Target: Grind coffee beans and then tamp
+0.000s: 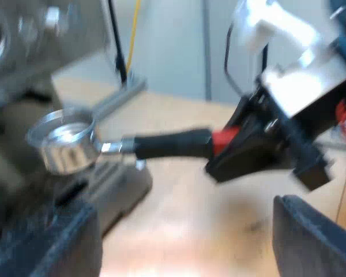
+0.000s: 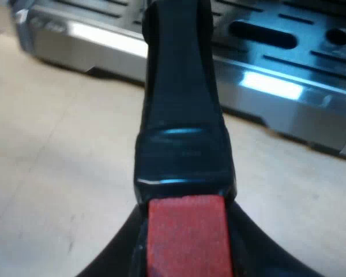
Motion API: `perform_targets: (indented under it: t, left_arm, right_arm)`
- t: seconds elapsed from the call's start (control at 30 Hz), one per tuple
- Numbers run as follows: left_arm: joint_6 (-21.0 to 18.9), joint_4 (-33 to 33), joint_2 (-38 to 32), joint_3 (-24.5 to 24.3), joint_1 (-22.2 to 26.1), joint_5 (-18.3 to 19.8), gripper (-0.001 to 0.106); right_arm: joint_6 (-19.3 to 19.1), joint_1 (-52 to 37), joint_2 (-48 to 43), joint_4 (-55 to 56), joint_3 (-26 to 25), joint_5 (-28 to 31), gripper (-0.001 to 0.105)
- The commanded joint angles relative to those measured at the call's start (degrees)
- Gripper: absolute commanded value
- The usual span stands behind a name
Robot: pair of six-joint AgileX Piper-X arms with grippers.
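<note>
The metal holder [image 1: 66, 141] hangs in the air close to the espresso machine [image 1: 23, 52], its empty basket facing up above the drip tray's edge. Its dark handle [image 1: 173, 144] ends in red [image 1: 225, 138], and my right gripper [image 1: 245, 150] is shut on that end. In the right wrist view the handle [image 2: 181, 115] runs away from my right gripper [image 2: 184, 265] toward the machine's steel drip tray [image 2: 288, 63], with the red end [image 2: 186, 231] clamped between the fingers. My left gripper [image 1: 190, 231] stands open over the table, below the handle, holding nothing.
A wooden table top [image 1: 179, 196] lies under the holder. The slotted drip tray sticks out from the machine's front. A black stand and cables [image 1: 120, 52] rise by the pale wall behind the table.
</note>
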Motion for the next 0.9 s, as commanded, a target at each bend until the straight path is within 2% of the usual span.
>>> perform_targets:
  t: [0.03,0.23,0.27,0.3,0.4,0.5,0.73,0.77,0.9]
  left_arm:
    - [-0.01,3.49,-4.78,-1.84,-0.24,-1.27,0.064]
    - [0.17,4.49,-4.79,-2.61,-0.24,-1.31,0.064]
    - [0.23,4.47,-4.79,-2.6,-0.24,-1.31,0.064]
    - [0.59,5.3,-4.79,-2.6,-0.24,-3.26,0.064]
    - [0.74,7.32,-4.79,-2.49,-0.24,-6.85,0.064]
    - [0.74,8.33,-4.79,-2.48,-0.24,-7.07,0.064]
    - [0.74,11.85,-4.79,-2.48,-0.24,-7.07,0.064]
    - [0.74,12.22,-4.79,-2.48,-0.24,-7.07,0.064]
    - [0.74,12.44,-4.79,-2.48,-0.24,-7.07,0.064]
  right_arm:
    - [-0.71,1.24,-1.51,0.2,-0.76,1.64,0.0]
    - [-1.0,4.03,-2.85,2.73,-0.76,1.35,0.0]
    - [-3.99,5.14,-3.68,3.96,-0.76,1.23,0.0]
    - [-8.95,5.28,-5.12,4.29,-0.76,-1.5,0.0]
    - [-12.4,5.29,-5.71,4.63,-0.76,-3.24,0.0]
    - [-14.93,5.29,-5.69,4.72,-0.16,-3.74,0.0]
    - [-15.34,5.29,-5.75,4.7,1.96,-6.86,0.0]
    - [-15.34,5.29,-5.93,3.47,5.28,-8.16,0.0]
    - [-15.34,5.29,-5.93,-0.23,8.0,-9.04,0.0]
